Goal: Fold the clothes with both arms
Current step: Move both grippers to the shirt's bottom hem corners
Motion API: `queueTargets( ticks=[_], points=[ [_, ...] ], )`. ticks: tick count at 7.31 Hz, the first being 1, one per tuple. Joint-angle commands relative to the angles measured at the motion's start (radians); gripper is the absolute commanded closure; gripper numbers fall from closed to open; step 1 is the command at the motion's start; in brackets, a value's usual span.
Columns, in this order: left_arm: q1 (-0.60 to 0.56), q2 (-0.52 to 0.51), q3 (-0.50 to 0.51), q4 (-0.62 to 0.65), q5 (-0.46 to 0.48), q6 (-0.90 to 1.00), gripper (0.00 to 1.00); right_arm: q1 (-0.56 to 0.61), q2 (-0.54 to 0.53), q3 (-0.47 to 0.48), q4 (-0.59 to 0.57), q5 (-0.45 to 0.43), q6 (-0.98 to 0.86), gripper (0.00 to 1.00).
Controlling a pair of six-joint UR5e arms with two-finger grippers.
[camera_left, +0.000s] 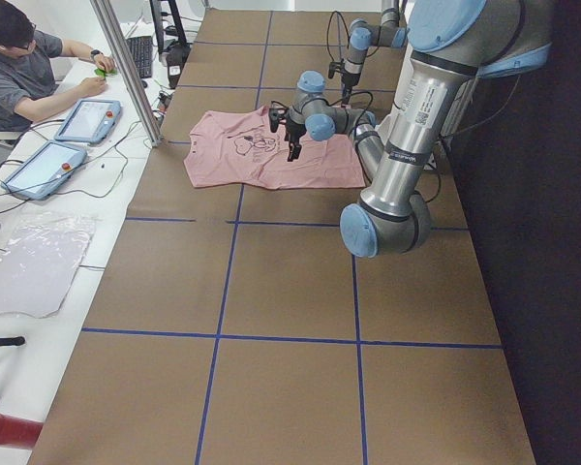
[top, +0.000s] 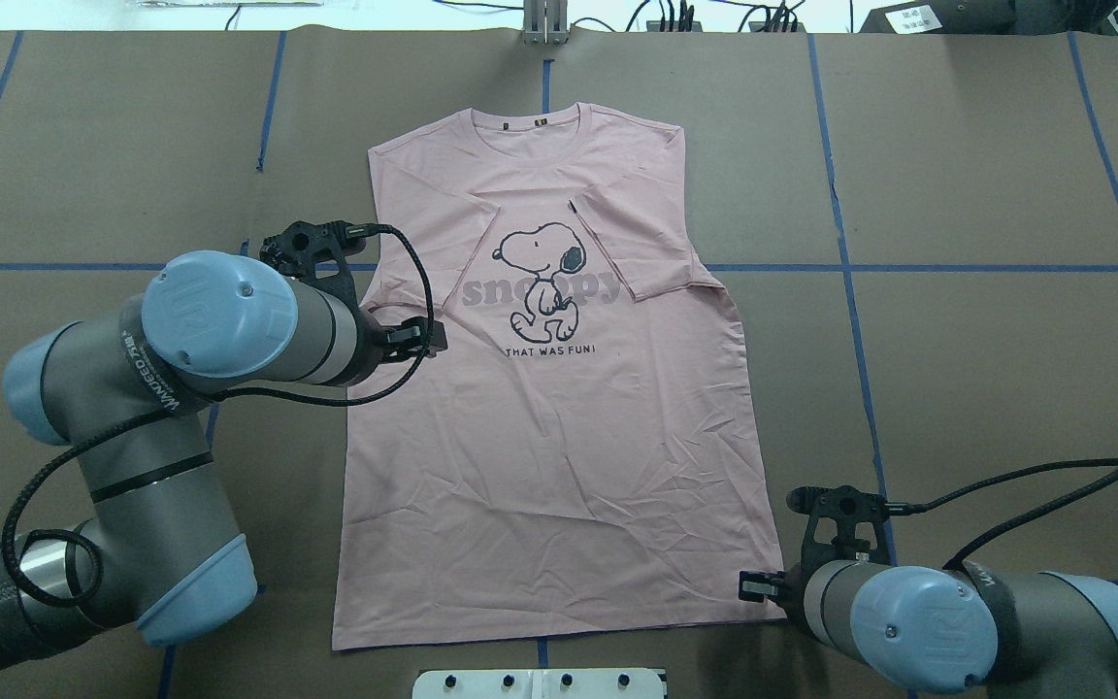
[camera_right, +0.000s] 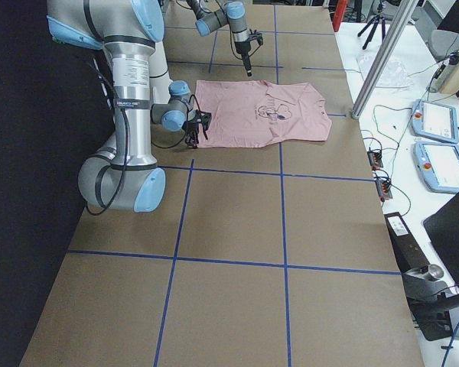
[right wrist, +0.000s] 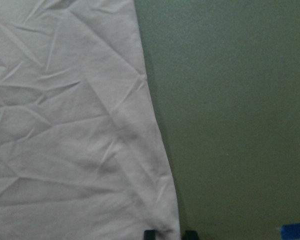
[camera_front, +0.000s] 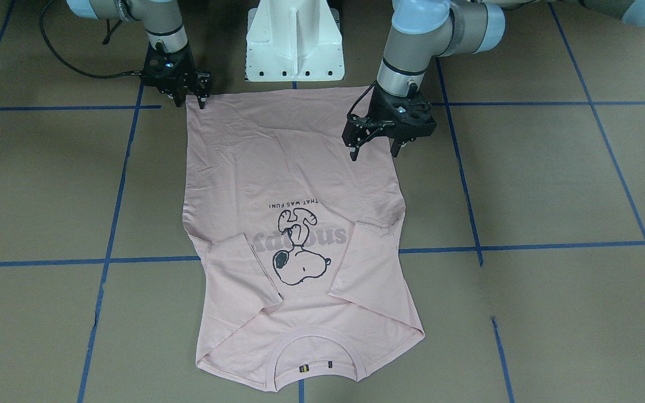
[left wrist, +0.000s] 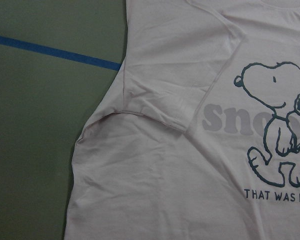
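- The pale pink short-sleeved cotton T-shirt [top: 559, 437] is lying flat and print-up in the middle of the brown paper-covered table [top: 957, 369]. Its ribbed round collar [top: 530, 121] is on the far side from the robot and the hem is right in front of the base.
- Both short sleeves [top: 637, 243] are folded in over the chest. Each one comes right up to an end of the grey "snoopy" lettering next to the black-outlined cartoon dog print [top: 544, 277].
- The fabric is pretty wrinkled, mostly in the lower half.
- The black two-finger right gripper [camera_front: 190, 102] is down low at the hem corner on the robot's right. Its wrist view shows both fingertips [right wrist: 150, 235] with a gap between them and the shirt's edge running into that gap, so it's not clamped. Can't tell whether it's touching the cloth.
- The black two-finger left gripper [camera_front: 375, 150] hangs above the shirt's side edge on the robot's left, between sleeve and hem. Its fingers are spread wide and holding nothing.
- The grey cylindrical left arm [top: 229, 320] and right arm [top: 918, 612] have light blue joint caps and come in from either side of the white pedestal base [camera_front: 294, 45].
- Blue tape lines [top: 908, 269] grid the table.
- A person [camera_left: 19, 68] sits at a side bench past the far edge.
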Motion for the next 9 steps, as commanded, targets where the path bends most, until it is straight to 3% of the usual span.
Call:
queueTargets(
  ticks=[1, 4, 7, 9],
  points=[
    [0.0, 0.0, 0.0, 0.0, 0.0, 0.0, 0.0, 0.0, 0.0, 0.005, -0.003, 0.007, 0.0, 1.0],
    [0.041, 0.044, -0.023, -0.002, 0.0, -0.017, 0.0, 0.003, 0.0, 0.04, -0.003, 0.007, 0.0, 1.0],
    [0.249, 0.187, -0.174, 0.001, 0.021, -0.19, 0.0, 0.005, 0.012, 0.051, -0.003, -0.005, 0.006, 1.0],
    [0.355, 0.232, -0.198, 0.029, 0.076, -0.377, 0.0, 0.006, 0.012, 0.063, -0.005, 0.007, 0.005, 1.0]
  ],
)
